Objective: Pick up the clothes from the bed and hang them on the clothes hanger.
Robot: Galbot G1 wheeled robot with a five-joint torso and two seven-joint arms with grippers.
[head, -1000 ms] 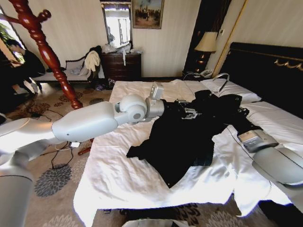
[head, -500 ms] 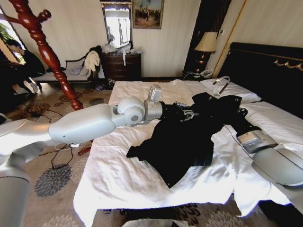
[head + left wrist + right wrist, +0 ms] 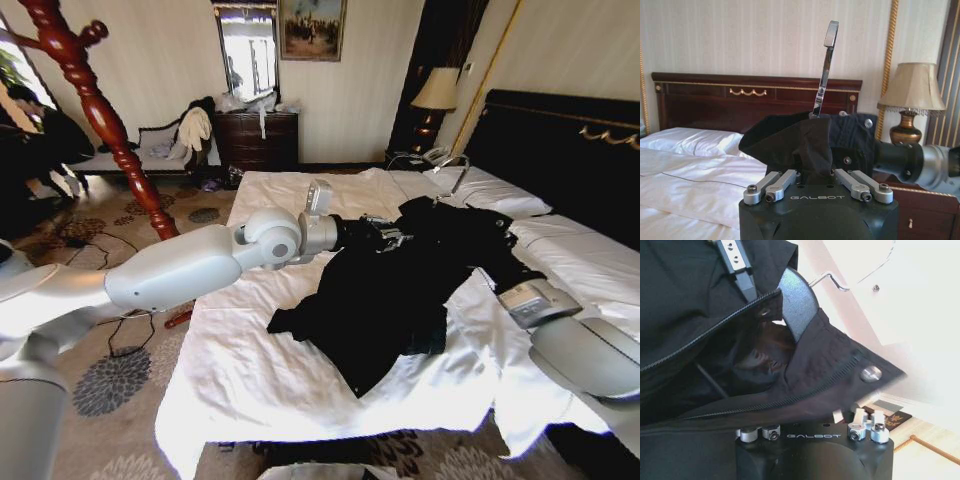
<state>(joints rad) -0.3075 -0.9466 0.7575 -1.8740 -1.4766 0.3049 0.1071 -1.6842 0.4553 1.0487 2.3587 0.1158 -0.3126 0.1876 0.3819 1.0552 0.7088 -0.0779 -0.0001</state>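
The clothes, a black coat, lie across the middle of the white bed, with the collar end lifted off the sheet. My left gripper reaches in from the left and is shut on a fold of the clothes near the collar. My right gripper is opening at the zipped edge of the clothes on the headboard side. The clothes hanger sits inside the collar, and its silver hook sticks up between the two grippers.
A reddish wooden coat stand rises at the left beside the bed. The black headboard runs along the right. A lamp and a dresser stand by the far wall. Cables lie on the carpet.
Both grippers have shifted slightly left with the collar end of the coat. The hanger's hook has moved left with them.
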